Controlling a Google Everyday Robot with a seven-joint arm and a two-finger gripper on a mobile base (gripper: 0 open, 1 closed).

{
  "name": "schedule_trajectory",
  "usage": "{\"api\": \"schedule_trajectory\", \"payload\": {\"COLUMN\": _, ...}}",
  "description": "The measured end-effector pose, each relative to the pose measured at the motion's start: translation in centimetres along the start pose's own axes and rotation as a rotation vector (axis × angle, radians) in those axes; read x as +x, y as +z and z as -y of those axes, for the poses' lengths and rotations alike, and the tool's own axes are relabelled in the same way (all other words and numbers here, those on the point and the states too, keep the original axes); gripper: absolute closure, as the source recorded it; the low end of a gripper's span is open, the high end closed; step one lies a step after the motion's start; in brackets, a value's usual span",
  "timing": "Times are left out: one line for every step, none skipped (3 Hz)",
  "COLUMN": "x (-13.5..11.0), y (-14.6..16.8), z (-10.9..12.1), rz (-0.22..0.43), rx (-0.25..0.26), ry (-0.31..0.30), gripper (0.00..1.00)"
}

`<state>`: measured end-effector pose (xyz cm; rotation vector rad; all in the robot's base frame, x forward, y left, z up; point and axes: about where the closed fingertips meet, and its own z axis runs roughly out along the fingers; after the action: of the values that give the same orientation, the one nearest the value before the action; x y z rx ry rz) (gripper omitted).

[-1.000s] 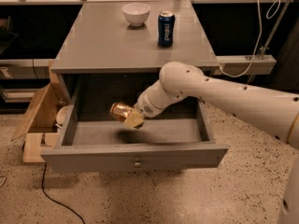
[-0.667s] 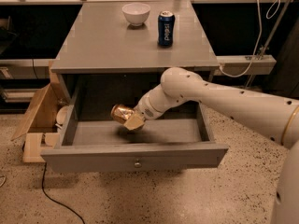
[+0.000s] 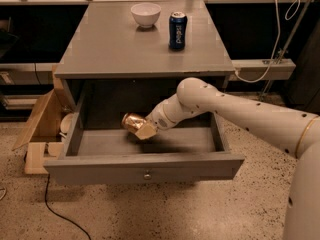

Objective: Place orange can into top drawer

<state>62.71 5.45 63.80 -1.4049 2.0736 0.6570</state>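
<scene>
Gripper opens around orange can inside open top drawer, seemingly off its floor.

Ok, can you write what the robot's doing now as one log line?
pincer: over open top drawer, opening around orange can | status: not yet released | cabinet top: white bowl, blue can

The gripper, over the top drawer, hides part of the orange can; arm cut off at right
</scene>
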Motion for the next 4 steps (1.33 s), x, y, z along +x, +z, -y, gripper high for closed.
{"api": "schedule_trajectory", "payload": {"x": 0.22, "y": 0.24, "z": 0.77, "rz": 0.018, "rx": -0.002, "ry": 0.006, "gripper": 0.58}}
{"api": "schedule_trajectory", "payload": {"x": 0.45, "y": 0.57, "z": 1.20, "rz": 0.031, "rx": -0.012, "ry": 0.013, "gripper": 0.35}}
{"api": "schedule_trajectory", "payload": {"x": 0.65, "y": 0.58, "z": 1.46, "rz": 0.044, "rx": -0.021, "ry": 0.019, "gripper": 0.12}}
{"api": "schedule_trajectory", "payload": {"x": 0.84, "y": -0.10, "z": 1.52, "rz": 0.070, "rx": -0.021, "ry": 0.025, "gripper": 0.00}}
